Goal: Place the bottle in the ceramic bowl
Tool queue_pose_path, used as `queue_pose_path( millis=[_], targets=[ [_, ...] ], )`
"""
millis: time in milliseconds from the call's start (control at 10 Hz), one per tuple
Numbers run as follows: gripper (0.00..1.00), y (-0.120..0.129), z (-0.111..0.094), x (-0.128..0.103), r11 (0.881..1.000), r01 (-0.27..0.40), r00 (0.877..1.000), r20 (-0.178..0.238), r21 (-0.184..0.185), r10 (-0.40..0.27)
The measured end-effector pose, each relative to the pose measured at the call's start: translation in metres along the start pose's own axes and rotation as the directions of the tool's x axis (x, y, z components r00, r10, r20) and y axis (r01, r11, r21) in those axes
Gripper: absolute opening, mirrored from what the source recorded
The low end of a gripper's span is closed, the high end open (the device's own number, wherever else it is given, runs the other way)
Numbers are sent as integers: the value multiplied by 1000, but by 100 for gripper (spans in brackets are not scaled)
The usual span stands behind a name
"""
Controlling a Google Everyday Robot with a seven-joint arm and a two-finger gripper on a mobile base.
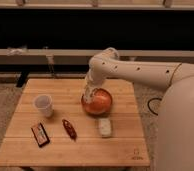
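My gripper [89, 93] hangs over the ceramic bowl [98, 103] at its 9 o'clock rim, fingers opening on the bottle [89, 92]; released here, it may hit the rim and fall on the desk [120, 145].

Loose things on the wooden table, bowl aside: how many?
4: a white cup at left, a dark packet, a red oblong item, a pale block. The pincer over the orange bowl may hide more.

- Looks like a lab or test room, not a home.
- A plain wooden tabletop [80, 145] stands alone on speckled carpet [2, 107].
- A dark wall panel with a pale rail [50, 54] runs behind it.
- The arm's tool [88, 95] hangs over the bowl [97, 102].
- A cable [152, 106] loops on the floor.
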Motion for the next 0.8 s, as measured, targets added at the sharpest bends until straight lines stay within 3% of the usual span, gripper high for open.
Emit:
queue_pose_path(
  millis=[200, 300, 800],
  targets=[
    [75, -8, 5, 8, 1000, -19, 999, -29, 18, 19],
    [79, -11, 5, 10, 999, -26, 999, -35, 25, 27],
    [80, -17, 2, 14, 998, -38, 998, -49, 51, 40]
  ],
)
